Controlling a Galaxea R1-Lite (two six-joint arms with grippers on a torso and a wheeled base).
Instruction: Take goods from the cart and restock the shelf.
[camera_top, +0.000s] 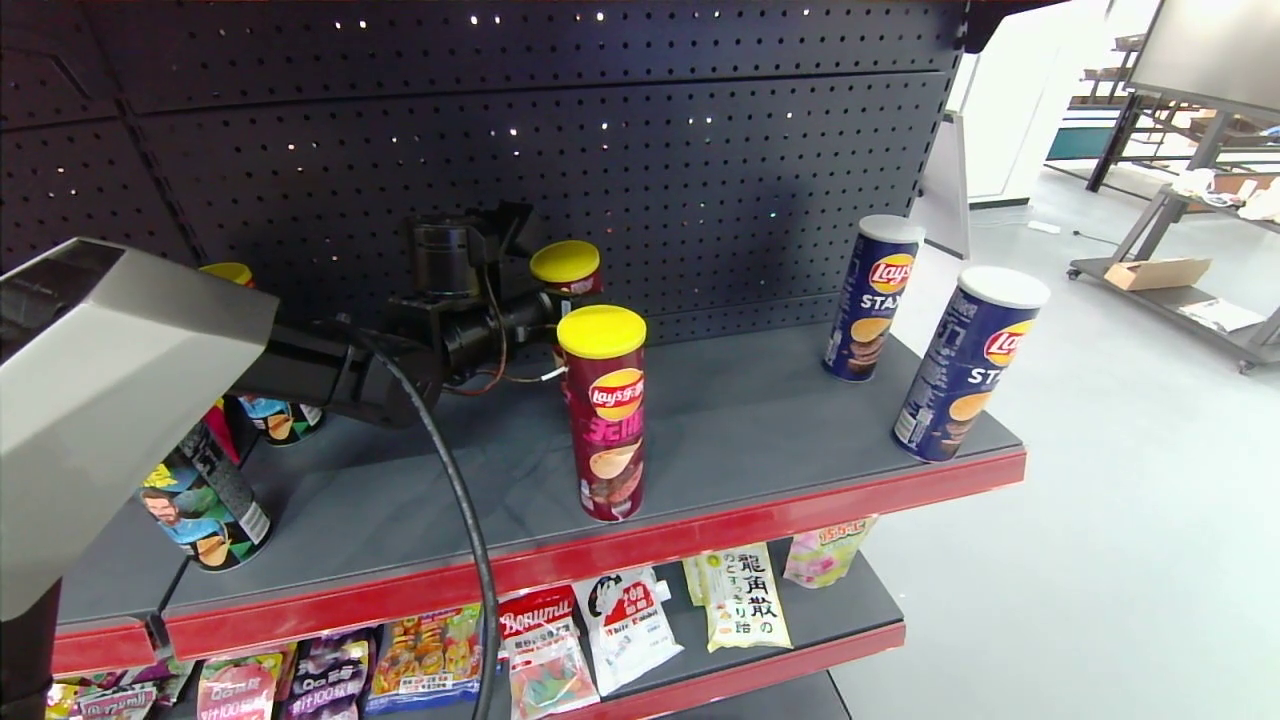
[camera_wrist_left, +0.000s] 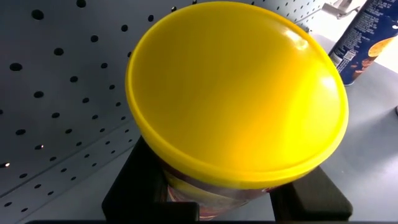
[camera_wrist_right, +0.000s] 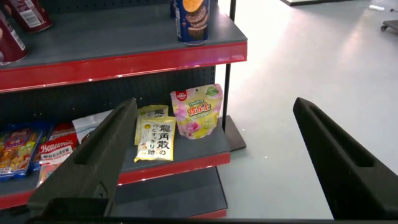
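While the right jaws gape wide, the left jaws grip a yellow-lidded can (camera_wrist_left: 236, 93) beside the pegboard (camera_top: 700, 150).

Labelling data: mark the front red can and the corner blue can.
front red can (camera_top: 605, 425), head view, label midway up.
corner blue can (camera_top: 968, 370), head view, middle of body.

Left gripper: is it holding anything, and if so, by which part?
Yes. The left gripper holds a maroon chip can, its fingers clamped on the can's body just below the yellow lid. The right gripper is open and empty.
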